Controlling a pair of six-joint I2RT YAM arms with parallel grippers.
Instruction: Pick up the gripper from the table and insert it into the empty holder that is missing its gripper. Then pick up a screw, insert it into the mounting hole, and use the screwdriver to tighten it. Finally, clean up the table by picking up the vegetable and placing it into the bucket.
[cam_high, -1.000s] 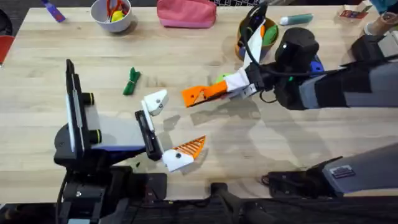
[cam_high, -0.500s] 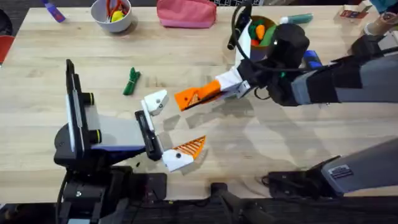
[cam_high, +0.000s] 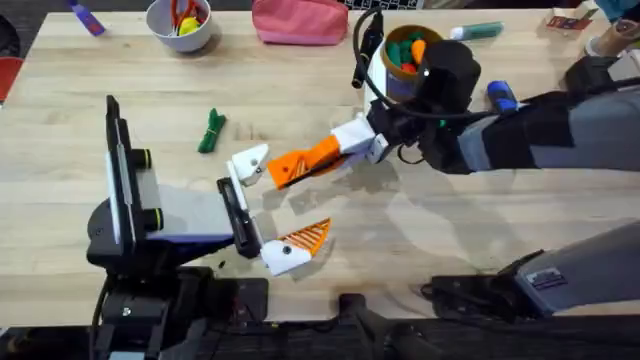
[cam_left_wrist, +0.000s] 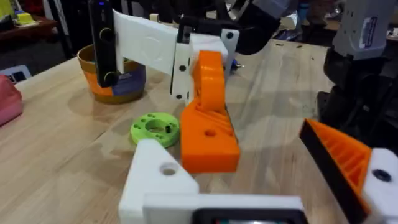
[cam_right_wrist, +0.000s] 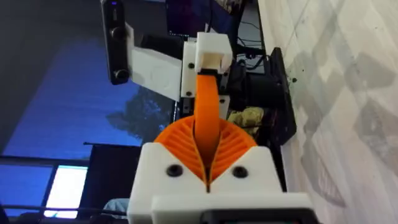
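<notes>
My right gripper is pressed together on the orange piece, pinching its rear end between the ribbed pads so the free end sticks out ahead of me, the end that has to go in. I hold it low over the surface, angled down toward the white holder on my left gripper. That gripper lies spread: the bare holder on one side, its one fitted orange finger well apart on the other, which leaves me room to come in. From the left wrist the piece's tip sits just beside the holder's nose; I cannot tell whether they touch. I judge the insertion barely begun, and the tip needs lining up with the slot before any push. The green vegetable lies alone toward the left, the bucket stands behind my right arm with the blue screwdriver near it, all waiting for later steps
</notes>
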